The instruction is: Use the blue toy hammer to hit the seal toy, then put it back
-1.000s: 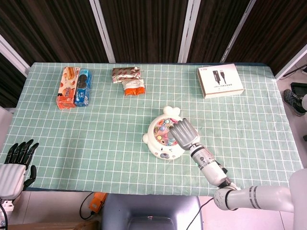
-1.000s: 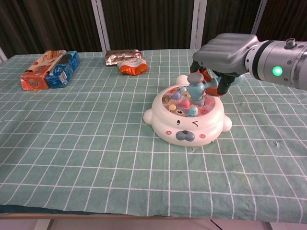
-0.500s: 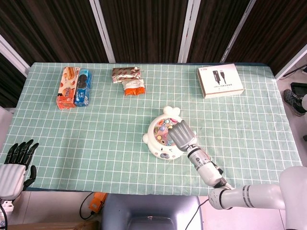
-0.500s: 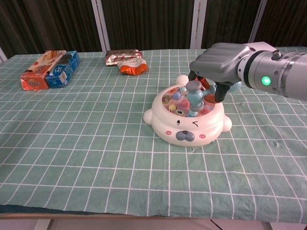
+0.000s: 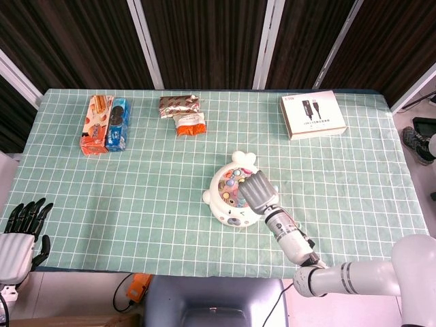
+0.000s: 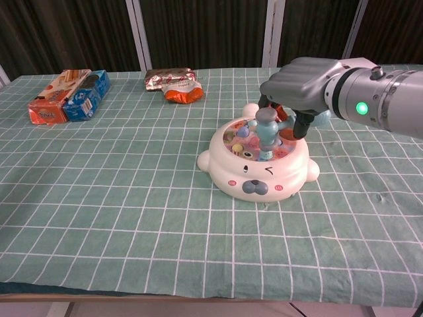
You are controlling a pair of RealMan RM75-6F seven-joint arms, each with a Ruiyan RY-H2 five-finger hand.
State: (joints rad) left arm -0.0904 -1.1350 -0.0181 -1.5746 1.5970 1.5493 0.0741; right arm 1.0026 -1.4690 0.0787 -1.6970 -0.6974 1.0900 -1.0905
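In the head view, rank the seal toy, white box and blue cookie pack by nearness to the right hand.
1. Seal toy: directly under the right hand.
2. White box: far right corner.
3. Blue cookie pack: far left.

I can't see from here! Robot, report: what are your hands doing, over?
Right hand grips blue toy hammer, head down on seal toy pegs. Left hand idle off the table's near-left edge. Nothing blocking.
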